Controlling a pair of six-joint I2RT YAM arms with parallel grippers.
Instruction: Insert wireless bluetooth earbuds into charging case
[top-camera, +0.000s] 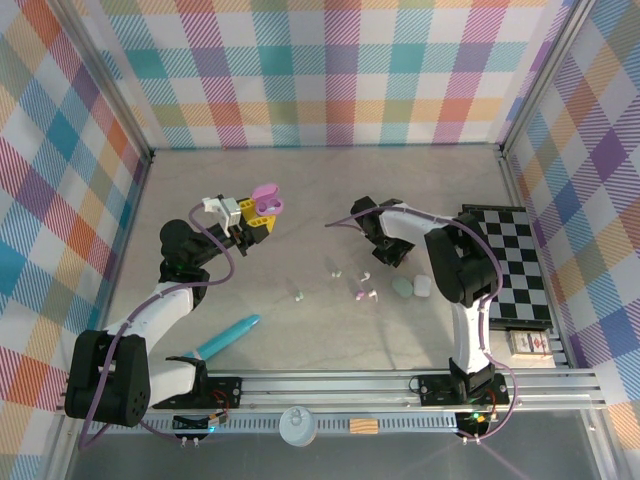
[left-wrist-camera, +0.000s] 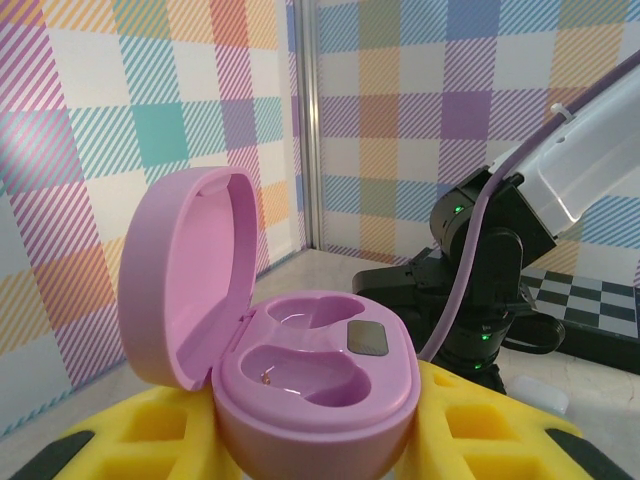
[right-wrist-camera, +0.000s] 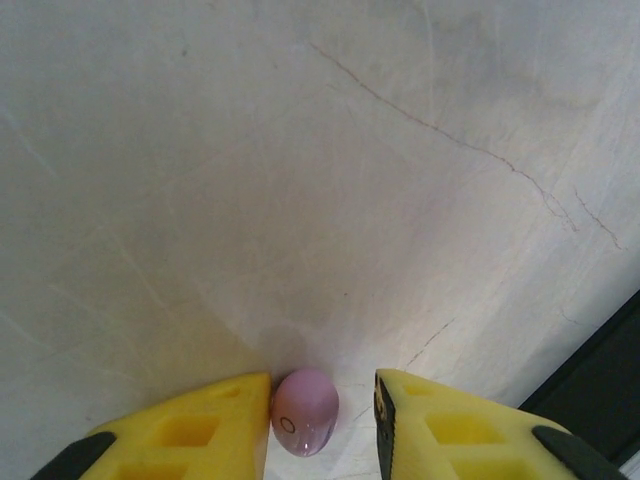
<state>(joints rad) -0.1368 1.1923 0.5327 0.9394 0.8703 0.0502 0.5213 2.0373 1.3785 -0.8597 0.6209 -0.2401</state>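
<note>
Lying far left — turquoise stick (top-camera: 229, 336): seen flat on the table (top-camera: 330, 180), close beside the left arm and well apart from the other small things.
Left gripper (top-camera: 256, 222): poised above the table's left half. Its yellow fingers (left-wrist-camera: 150, 430) are closed on the purple case (left-wrist-camera: 315, 395), which is clamped from both sides.
Purple case: carried upright, with its lid (left-wrist-camera: 185, 290) swung open to the left in the wrist view. Two moulded wells are exposed in the base, and a small dark patch is seen by the rear one.
Loose earbuds: scattered on the table between the two arms. A mint earbud (top-camera: 297, 296) is placed nearest the left. A pale earbud (top-camera: 335, 272) is seen further along, too small to be made out well. A purple and white pair (top-camera: 366, 295) is found close together near the right arm.
Right gripper (top-camera: 384, 256): pointed down at the table, right of centre. Its jaws are seen standing apart around a purple earbud (right-wrist-camera: 305, 412) that rests on the table. One yellow finger is touched by it and a gap is seen to the other — nothing is clamped.
Mint case (top-camera: 402, 288) and white case (top-camera: 422, 287): set side by side on the table, just beside the right arm.
Checkered mat (top-camera: 512, 265): laid along the right edge, with a small box (top-camera: 528, 343) at its near end.
</note>
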